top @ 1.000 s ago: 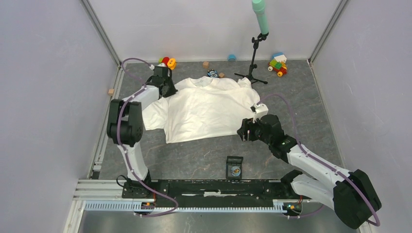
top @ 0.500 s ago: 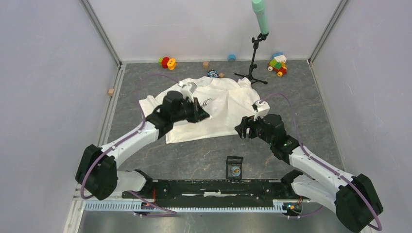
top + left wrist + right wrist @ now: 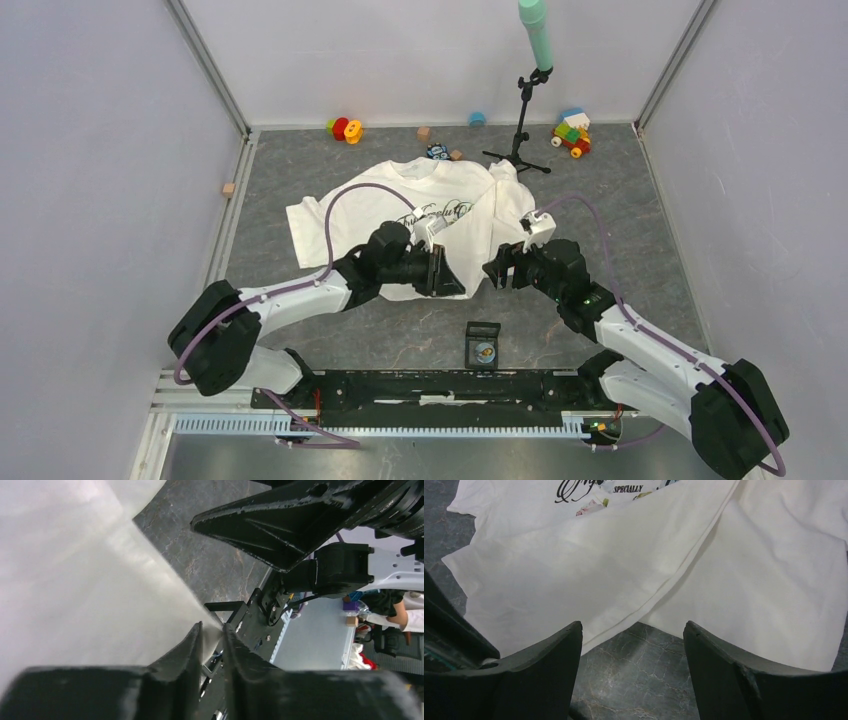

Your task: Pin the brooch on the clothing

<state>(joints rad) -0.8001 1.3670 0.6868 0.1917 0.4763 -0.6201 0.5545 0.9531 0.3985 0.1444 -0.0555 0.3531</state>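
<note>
The clothing, a white T-shirt, lies mid-table with one part drawn over toward the front; black lettering shows on the chest. My left gripper is at the shirt's front edge. In the left wrist view its jaws stand almost together with a point of white fabric between them. My right gripper is open just right of it, over bare table at the hem, holding nothing. The brooch sits in a black square holder near the front rail.
A microphone stand rises behind the shirt's right shoulder. Toys lie along the back wall, with a small black-and-blue toy at the collar. A wooden cube lies far left. The arms' black rail runs along the front.
My left arm swung from the shirt's back left corner to its front right, dragging fabric with it and uncovering the lettering. The right gripper opened slightly and stayed in place.
</note>
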